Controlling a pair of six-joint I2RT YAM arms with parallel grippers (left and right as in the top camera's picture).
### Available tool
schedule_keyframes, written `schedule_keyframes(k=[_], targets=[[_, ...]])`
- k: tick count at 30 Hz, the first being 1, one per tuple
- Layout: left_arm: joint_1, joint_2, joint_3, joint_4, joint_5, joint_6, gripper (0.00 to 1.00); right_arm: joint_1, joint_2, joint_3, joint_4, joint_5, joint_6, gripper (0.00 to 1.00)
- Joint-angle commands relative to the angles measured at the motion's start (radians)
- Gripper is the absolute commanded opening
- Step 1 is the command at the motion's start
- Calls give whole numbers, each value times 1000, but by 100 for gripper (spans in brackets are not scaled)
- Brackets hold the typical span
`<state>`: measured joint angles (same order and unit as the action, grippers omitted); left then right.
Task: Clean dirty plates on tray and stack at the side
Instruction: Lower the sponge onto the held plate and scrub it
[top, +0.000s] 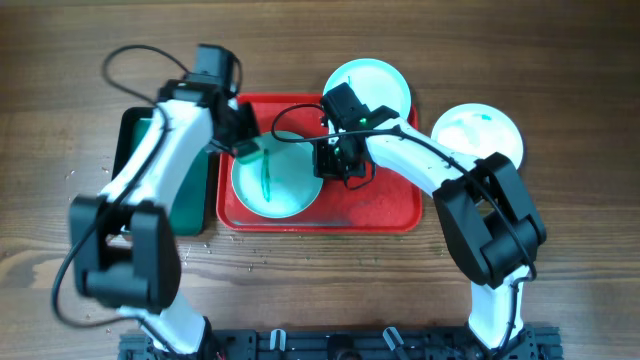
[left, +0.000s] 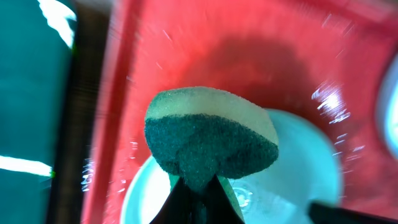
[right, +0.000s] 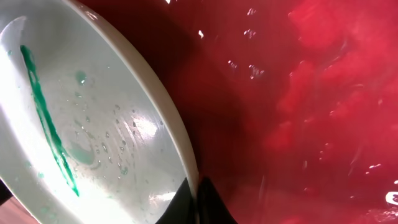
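A pale aqua plate (top: 275, 183) with a green smear lies on the red tray (top: 385, 210). My left gripper (top: 246, 150) is shut on a green and yellow sponge (left: 208, 134) and holds it over the plate's left rim (left: 146, 193). My right gripper (top: 335, 160) is shut on the plate's right rim (right: 177, 134); the green streak shows inside the plate in that view. A second pale aqua plate (top: 370, 85) lies across the tray's back edge. A white plate (top: 480, 135) lies to the tray's right.
A dark green tray (top: 190, 205) sits left of the red tray, partly under my left arm. Water droplets dot the wooden table (top: 560, 70) near the front left.
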<state>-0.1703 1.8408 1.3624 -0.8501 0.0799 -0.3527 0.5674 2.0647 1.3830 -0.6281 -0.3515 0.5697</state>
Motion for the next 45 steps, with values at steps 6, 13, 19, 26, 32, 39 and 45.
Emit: schedule_keyframes(k=[6,13,19,26,32,39,45], targets=[[-27,168,-3,9,40,154,4,-2,27,27,8,-31,-25,4],[-78,212,-3,8,156,343,4,-2,27,26,18,-31,-24,4],[-131,212,-3,-98,376,624,4,-2,27,26,18,-39,-37,4],[-80,212,-3,-92,297,530,4,-2,27,26,20,-40,-39,4],[2,212,-3,-89,-388,-140,4,-6,27,26,16,-43,-40,4],[-24,212,-3,-100,-311,16,4,-10,27,24,19,-51,-39,4],[-76,212,-3,-129,263,512,4,-17,27,24,21,-55,-40,4]])
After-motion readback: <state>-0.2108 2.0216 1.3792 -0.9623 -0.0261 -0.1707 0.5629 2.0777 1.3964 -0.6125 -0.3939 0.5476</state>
